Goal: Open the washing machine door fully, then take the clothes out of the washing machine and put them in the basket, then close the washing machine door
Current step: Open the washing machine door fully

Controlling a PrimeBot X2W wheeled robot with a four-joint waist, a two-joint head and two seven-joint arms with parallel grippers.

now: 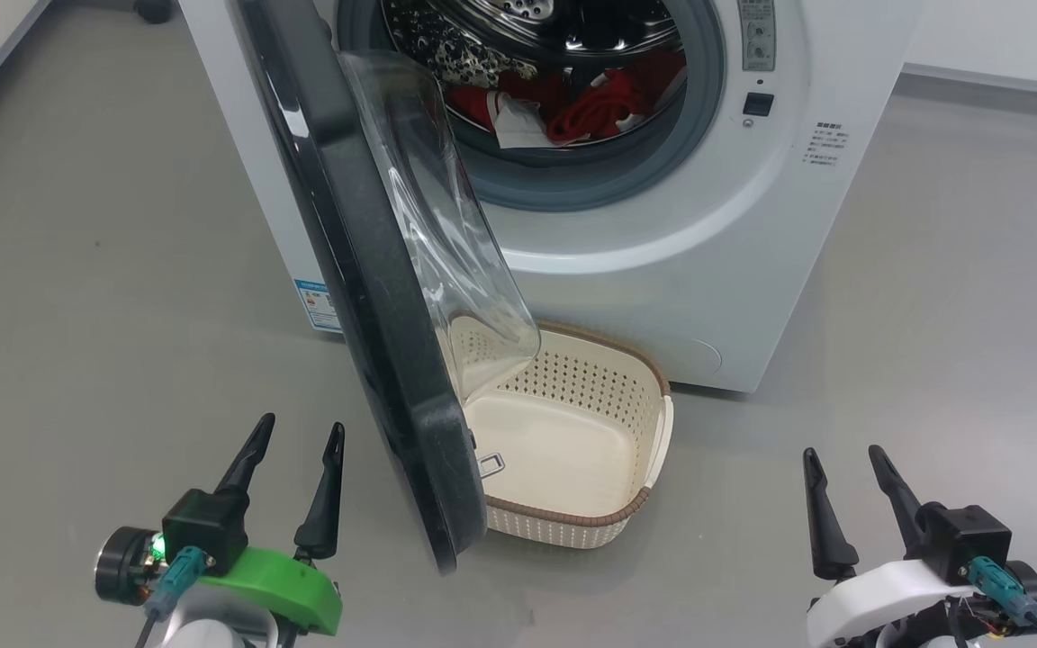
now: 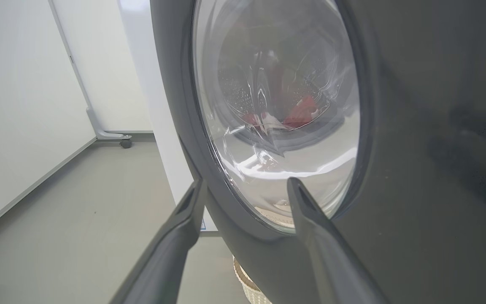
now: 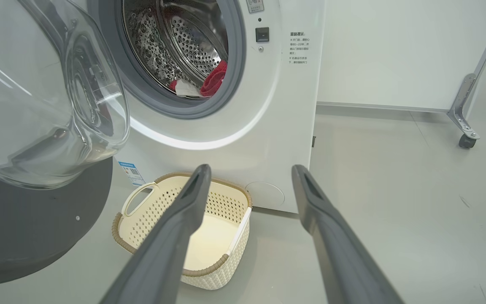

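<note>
In front of the white front-loading washing machine (image 1: 662,270), the glossy black glass-windowed door (image 1: 365,297) hangs half open, partly over the cream perforated plastic basket (image 1: 563,524), with the red-and-white clothes (image 1: 599,112) inside the drum. The left gripper (image 1: 301,423) and right gripper (image 1: 843,452) flank it, spread and empty, probably to swing it wider.

Left tool (image 1: 302,423), right tool (image 1: 843,452): jaws wide apart.
</note>
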